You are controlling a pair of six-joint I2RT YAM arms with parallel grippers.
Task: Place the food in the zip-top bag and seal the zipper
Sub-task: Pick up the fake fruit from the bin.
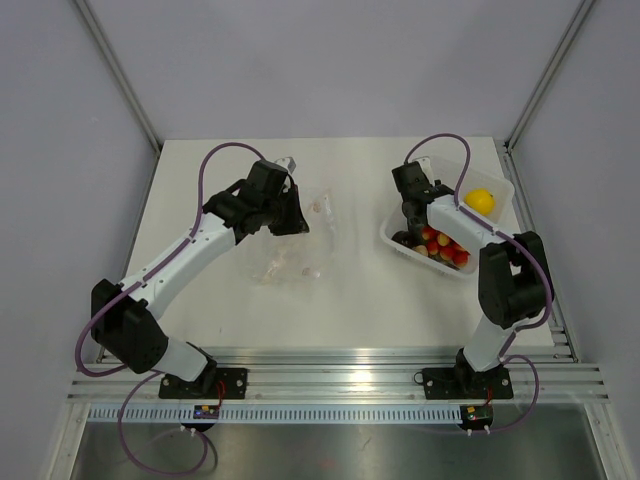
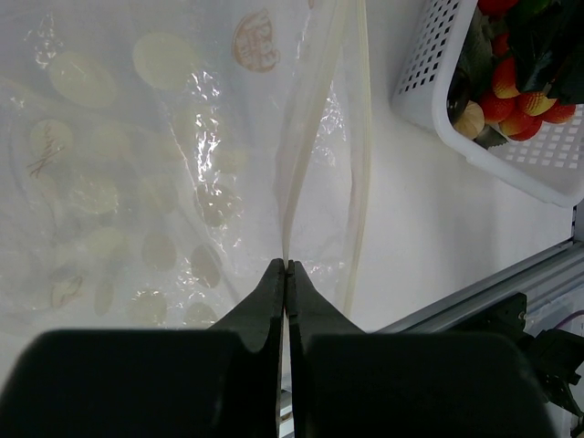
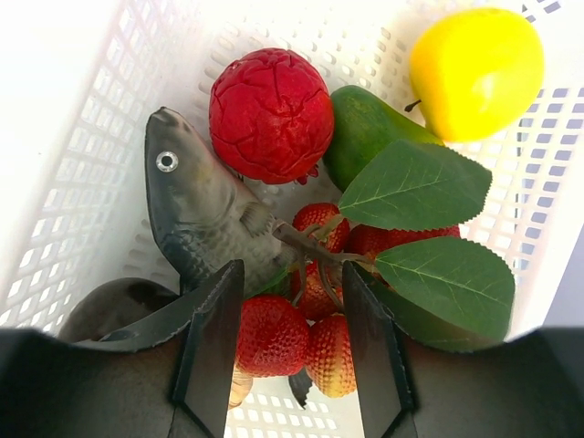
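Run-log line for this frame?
left gripper: shut on zipper | right gripper: open around strawberries in basket | zip-top bag: mouth open, no food seen inside

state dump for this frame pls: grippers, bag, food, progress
left gripper: shut on the zipper at the bag's mouth
right gripper: open, down in the white basket, fingers either side of the strawberries
zip-top bag: held up by the left gripper, zipper strips apart, no food visible inside
basket contents: strawberries, yellow fruit, red ball, green fruit, toy fish
progress: nothing bagged, unsealed
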